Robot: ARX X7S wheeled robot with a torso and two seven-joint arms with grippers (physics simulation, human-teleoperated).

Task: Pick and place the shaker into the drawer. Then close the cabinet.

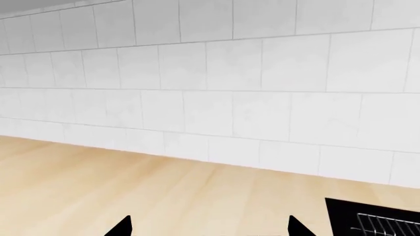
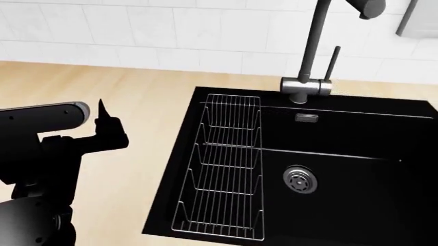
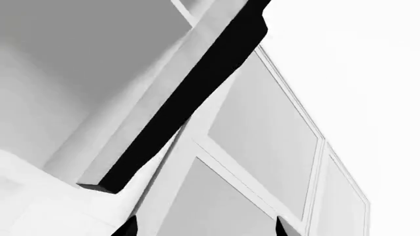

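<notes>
Head view shows no shaker or drawer, only the sink [image 2: 342,154] and bench [image 2: 137,102]; both tools, the left tool [image 2: 102,120] included, gape empty, so any reach risks groping blind.

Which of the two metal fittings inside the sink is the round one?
The drain strainer on the basin floor; the overflow plate on the back wall is rectangular.
</notes>
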